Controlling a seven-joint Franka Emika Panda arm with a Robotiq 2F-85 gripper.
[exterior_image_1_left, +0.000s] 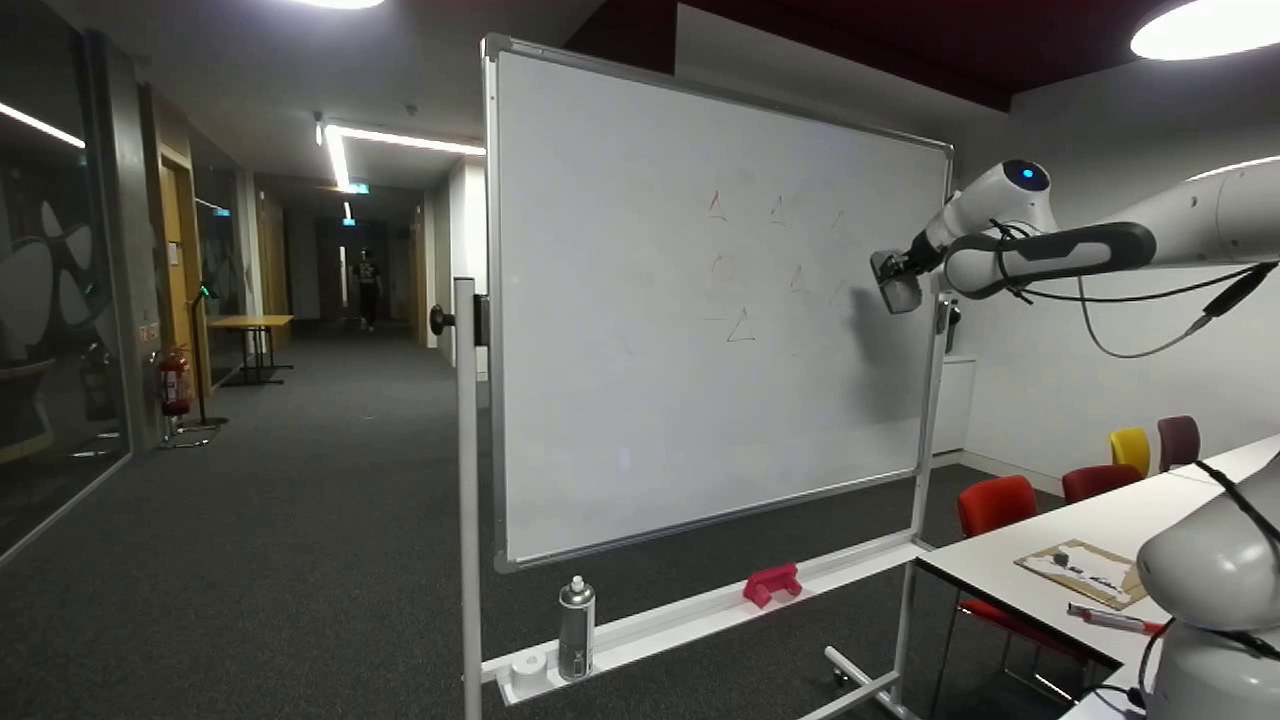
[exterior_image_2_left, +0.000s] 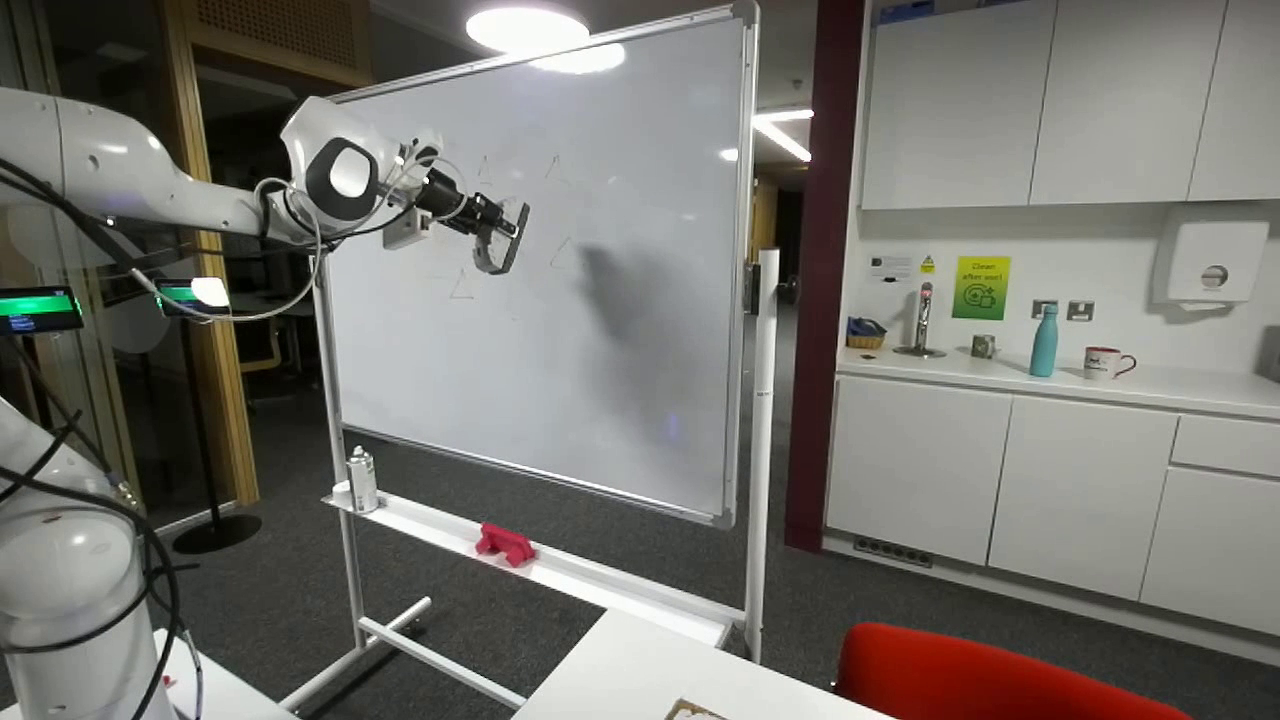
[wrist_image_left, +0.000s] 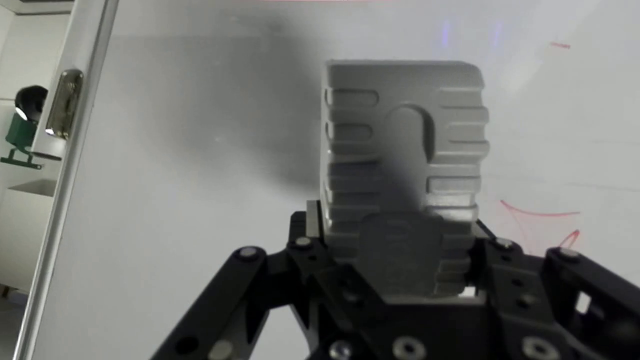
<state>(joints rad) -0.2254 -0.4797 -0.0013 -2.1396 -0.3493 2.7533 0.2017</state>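
Tool (wrist_image_left: 397, 230) clamped across grey eraser (wrist_image_left: 405, 125), apart from whiteboard (wrist_image_left: 200, 240). Step: likely lining up wipe; next calls for flat contact over red marks (wrist_image_left: 540, 215), right in wrist view.

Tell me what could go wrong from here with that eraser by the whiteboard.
The end effector grips the grey eraser toward one end, so pressing it on the whiteboard might twist it loose. The whiteboard hangs on a stand with a side knob, so a hard push may tilt or shift it. A slack cable dangles from the arm and could snag.
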